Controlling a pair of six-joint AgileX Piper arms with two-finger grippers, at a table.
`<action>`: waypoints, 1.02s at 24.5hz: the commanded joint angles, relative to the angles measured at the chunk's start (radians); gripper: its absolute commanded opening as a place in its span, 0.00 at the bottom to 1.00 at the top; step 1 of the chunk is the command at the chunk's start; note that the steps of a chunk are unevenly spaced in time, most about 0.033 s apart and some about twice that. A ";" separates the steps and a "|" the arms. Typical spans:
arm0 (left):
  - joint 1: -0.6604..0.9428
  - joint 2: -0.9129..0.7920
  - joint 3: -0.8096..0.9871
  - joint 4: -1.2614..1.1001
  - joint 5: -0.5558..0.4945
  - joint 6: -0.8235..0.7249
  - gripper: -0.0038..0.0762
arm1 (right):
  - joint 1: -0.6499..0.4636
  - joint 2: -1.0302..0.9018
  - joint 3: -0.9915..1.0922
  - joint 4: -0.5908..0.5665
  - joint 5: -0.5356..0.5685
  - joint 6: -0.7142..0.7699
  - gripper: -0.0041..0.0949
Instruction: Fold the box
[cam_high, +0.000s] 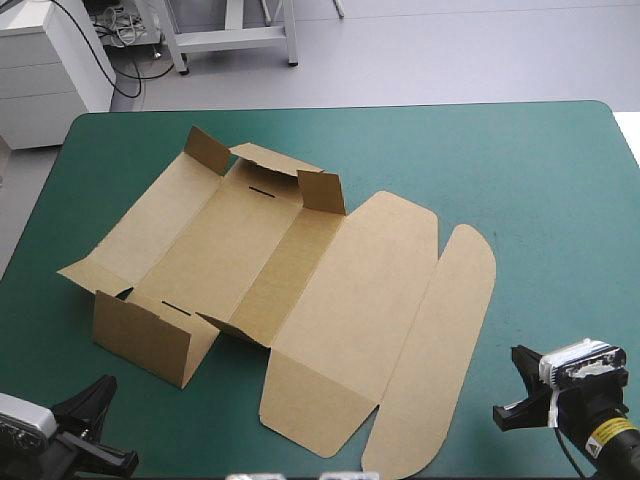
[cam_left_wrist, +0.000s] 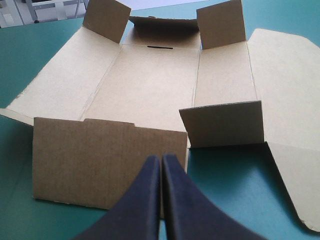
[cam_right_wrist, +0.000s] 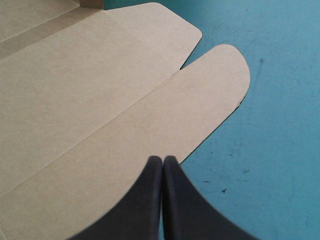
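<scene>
The box (cam_high: 300, 290), a cut sheet of brown corrugated board, lies mostly unfolded on the tabletop (cam_high: 530, 170) with its teal-green cover. It sits left of the middle and reaches close to the near edge. Only its ends have begun to rise. The near end wall (cam_left_wrist: 100, 165) stands almost upright at the box's near left corner, and a smaller flap (cam_left_wrist: 222, 125) leans up beside it. At the box's far end two small corner flaps (cam_high: 208, 150) and a short wall between them are lifted too. The long left side panel (cam_high: 140, 225), the broad lid panel (cam_high: 360, 290) and the rounded tuck flap (cam_high: 450, 320) on the box's right all lie flat.

The left hand (cam_left_wrist: 161, 160) is closed and empty, its black fingers meeting in a point just short of the near end wall, not touching it. The right hand (cam_right_wrist: 162, 161) is likewise closed on nothing, at the near right end of the rounded tuck flap and aimed across it.

Wall-raising looks barely begun. The next move probably calls for lifting the long panels along their creases and turning the corner flaps inward. The end walls could then fold over toward the slot (cam_high: 262, 190) in the base, with one hand steadying the board.

Bare cover lies wide to the right of the box and beyond it. Room is tight on its near side and at its left pointed corner, so any sliding is safer rightward or away.
</scene>
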 joint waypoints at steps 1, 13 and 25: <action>-0.003 -0.011 -0.020 0.000 -0.075 0.000 0.04 | 0.000 0.009 -0.024 -0.008 -0.068 -0.001 0.02; -0.003 -0.011 -0.020 -0.015 -0.075 0.000 0.04 | 0.000 0.009 -0.024 -0.008 -0.070 -0.095 0.24; -0.003 -0.011 -0.020 -0.011 -0.075 0.000 0.04 | 0.000 0.009 -0.026 -0.008 -0.096 -0.149 0.77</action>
